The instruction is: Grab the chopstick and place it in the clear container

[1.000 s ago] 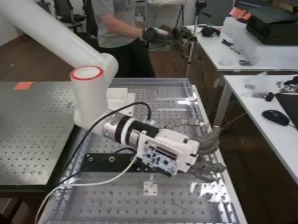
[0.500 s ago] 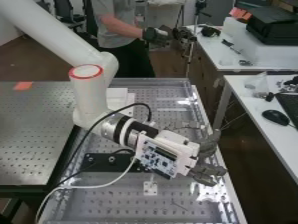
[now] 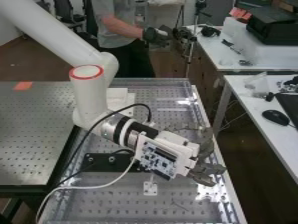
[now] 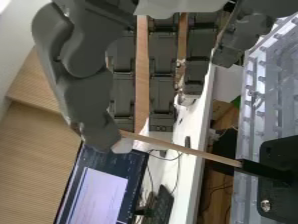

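Beyond the black plate, at the bench's right side in the high view, is the hand (image 3: 207, 172), on the end of the white arm (image 3: 90, 97). In the wrist view, the hand (image 4: 90, 107) has straight fingers spread apart from its thumb, and nothing is gripped between them. The wooden chopstick (image 4: 179, 148) stands out of a black holder (image 4: 263, 171) fixed on a black plate. Its free end meets the outline of the thumb's tip; whether they touch I cannot tell.
The perforated bench top (image 3: 110, 200) has clear edging. A black plate (image 3: 110, 162) and white blocks (image 3: 117, 95) sit on it. Cables loop beside the wrist. A white desk (image 3: 266, 125) with a mouse (image 3: 275, 117) stands to the right.
The hand has stayed in nearly the same place, but its wrist has turned a little. Its fingers have shifted slightly in the high view.
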`<state>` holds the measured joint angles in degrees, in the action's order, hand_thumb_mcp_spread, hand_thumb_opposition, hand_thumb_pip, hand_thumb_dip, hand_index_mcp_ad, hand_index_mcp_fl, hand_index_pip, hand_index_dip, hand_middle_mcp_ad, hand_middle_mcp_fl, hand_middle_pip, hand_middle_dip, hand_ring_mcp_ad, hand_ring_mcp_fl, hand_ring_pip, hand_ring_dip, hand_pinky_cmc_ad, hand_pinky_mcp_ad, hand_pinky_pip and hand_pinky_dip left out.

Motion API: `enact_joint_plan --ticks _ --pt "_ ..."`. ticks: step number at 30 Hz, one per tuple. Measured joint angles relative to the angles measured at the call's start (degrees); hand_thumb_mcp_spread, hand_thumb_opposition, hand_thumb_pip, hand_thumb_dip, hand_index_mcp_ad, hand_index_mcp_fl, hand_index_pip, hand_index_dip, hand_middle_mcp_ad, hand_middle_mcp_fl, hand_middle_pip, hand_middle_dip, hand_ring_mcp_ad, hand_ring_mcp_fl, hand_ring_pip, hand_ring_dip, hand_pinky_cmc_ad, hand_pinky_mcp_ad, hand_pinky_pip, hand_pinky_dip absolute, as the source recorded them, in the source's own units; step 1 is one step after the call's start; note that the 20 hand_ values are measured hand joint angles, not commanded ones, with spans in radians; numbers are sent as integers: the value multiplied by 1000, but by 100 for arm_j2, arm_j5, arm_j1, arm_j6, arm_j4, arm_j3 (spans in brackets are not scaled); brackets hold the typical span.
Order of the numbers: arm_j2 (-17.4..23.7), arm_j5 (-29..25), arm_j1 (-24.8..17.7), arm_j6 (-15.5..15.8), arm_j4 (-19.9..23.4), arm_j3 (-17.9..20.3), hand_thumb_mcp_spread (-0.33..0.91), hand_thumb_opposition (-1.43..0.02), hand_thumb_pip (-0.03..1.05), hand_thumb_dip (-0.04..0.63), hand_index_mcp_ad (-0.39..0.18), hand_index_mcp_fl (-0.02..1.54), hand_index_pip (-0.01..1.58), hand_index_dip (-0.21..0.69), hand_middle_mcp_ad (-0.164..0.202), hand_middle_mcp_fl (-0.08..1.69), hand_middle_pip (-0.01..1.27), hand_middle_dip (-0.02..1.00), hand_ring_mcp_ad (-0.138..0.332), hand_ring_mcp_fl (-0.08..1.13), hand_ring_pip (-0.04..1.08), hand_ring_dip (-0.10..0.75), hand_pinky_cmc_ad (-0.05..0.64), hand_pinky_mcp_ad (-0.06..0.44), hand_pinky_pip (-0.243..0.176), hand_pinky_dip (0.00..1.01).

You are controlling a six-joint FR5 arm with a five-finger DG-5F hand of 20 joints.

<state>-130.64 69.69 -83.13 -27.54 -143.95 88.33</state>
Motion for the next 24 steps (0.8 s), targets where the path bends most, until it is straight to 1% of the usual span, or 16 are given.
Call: enact_joint_plan --ticks 2,3,4,5,6,7,10,11,12,14,17,18,20,24 --pt "0 10 2 7 -10 -8 654 -1037 436 274 -188 1011 665 251 82 923 384 604 133 431 87 319 339 183 -51 178" --pt "0 9 1 8 -16 -13 651 -1037 440 272 -188 1012 663 257 82 946 393 613 131 459 101 330 346 183 -51 178" --pt "0 7 1 8 -25 -16 651 -1037 440 262 -188 1012 660 267 82 949 393 618 131 461 96 332 354 182 -51 178" --pt "-2 5 1 7 -38 -22 651 -1037 440 260 -195 1012 660 271 82 948 393 618 131 461 96 328 356 187 -51 178" --pt "-7 7 1 6 -49 -27 651 -1033 440 260 -215 1012 665 279 82 944 393 618 131 461 94 328 354 202 -51 178" --pt "-10 8 2 6 -53 -29 651 -1033 440 260 -227 1012 665 279 82 937 393 618 131 461 94 328 356 202 -51 178" --pt "-16 16 6 12 -83 -42 653 -1037 440 260 -229 1012 661 278 82 962 393 618 133 461 98 328 367 201 -51 178" --pt "-17 19 11 21 -102 -50 653 -1038 440 260 -218 1009 637 278 82 962 391 618 133 463 94 328 367 201 -52 182" --pt "-17 27 15 29 -108 -55 653 -1033 440 260 -218 1011 609 281 82 958 391 618 133 459 94 328 356 201 -52 178" --pt "-20 53 26 60 -132 -66 639 -1002 452 260 -218 1025 569 281 82 955 391 618 133 459 98 328 363 201 -51 178" --pt "-23 59 39 75 -165 -86 607 -944 487 264 -218 974 497 278 84 958 393 618 129 445 98 328 356 201 -52 178" --pt "-28 59 44 69 -170 -93 602 -923 489 264 -218 965 483 278 80 958 391 618 129 442 98 328 363 202 -52 178" --pt "-34 51 51 64 -176 -102 597 -901 490 265 -218 958 450 278 80 937 389 618 133 442 98 332 354 202 -52 178" --pt "-54 39 57 58 -210 -131 593 -892 492 278 -218 953 417 278 80 934 377 618 127 428 98 332 363 199 -52 178"
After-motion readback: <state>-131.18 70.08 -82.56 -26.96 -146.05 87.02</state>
